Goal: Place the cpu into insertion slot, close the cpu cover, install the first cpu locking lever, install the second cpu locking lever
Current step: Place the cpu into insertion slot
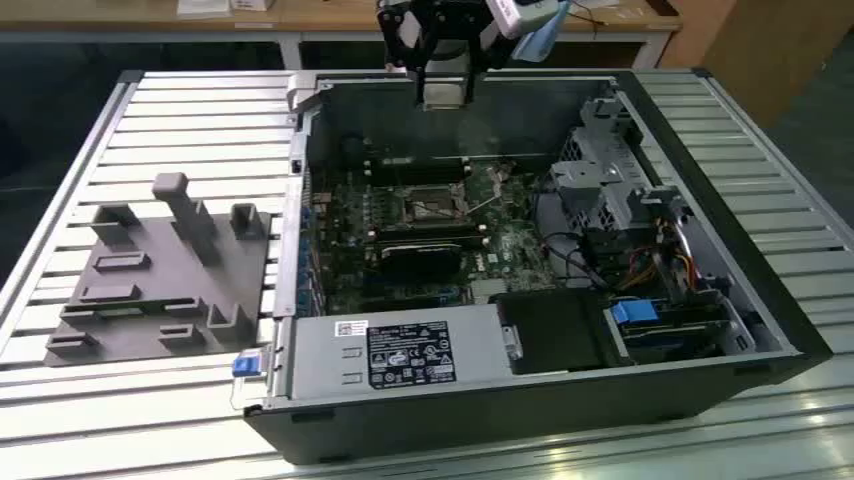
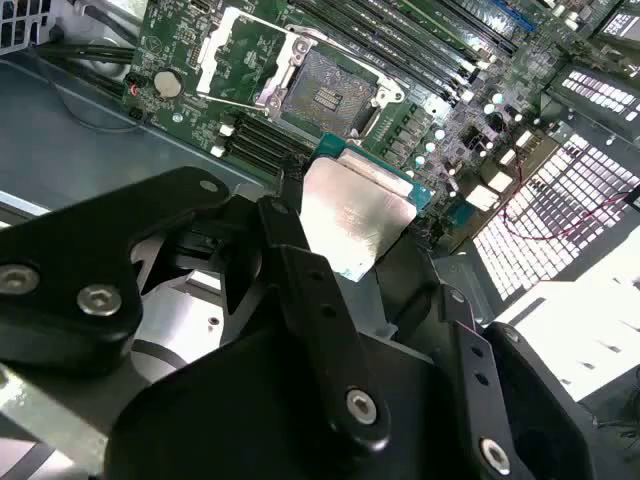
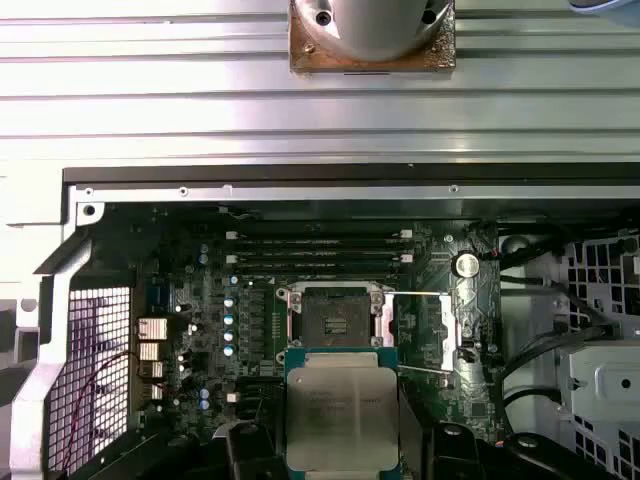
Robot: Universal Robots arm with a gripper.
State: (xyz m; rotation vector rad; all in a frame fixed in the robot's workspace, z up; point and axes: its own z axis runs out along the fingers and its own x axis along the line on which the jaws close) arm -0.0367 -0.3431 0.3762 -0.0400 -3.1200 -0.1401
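Cpu [image 3: 342, 415], flat square with a dull brushed-silver lid, is clamped between the matte black fingers [image 2: 310, 290] of the gripper [image 1: 443, 95], which is seen at upper centre of the exterior view, above the open case [image 1: 561, 410]. Insertion slot [image 3: 335, 320], a dark pin field in a metal rim, is exposed on the green motherboard [image 2: 160, 30]. Cpu cover [image 3: 441, 330], a thin silver frame, is folded open beside it.

From my end, everything sits on a slatted metal table [image 1: 187, 110]. In the exterior view, two things rest straight on it. One is an open black computer case [image 1: 534, 415] lying on its side. Just beside it, toward the exterior view's left, is a grey fixture tray [image 1: 160, 275] with upright blocks.
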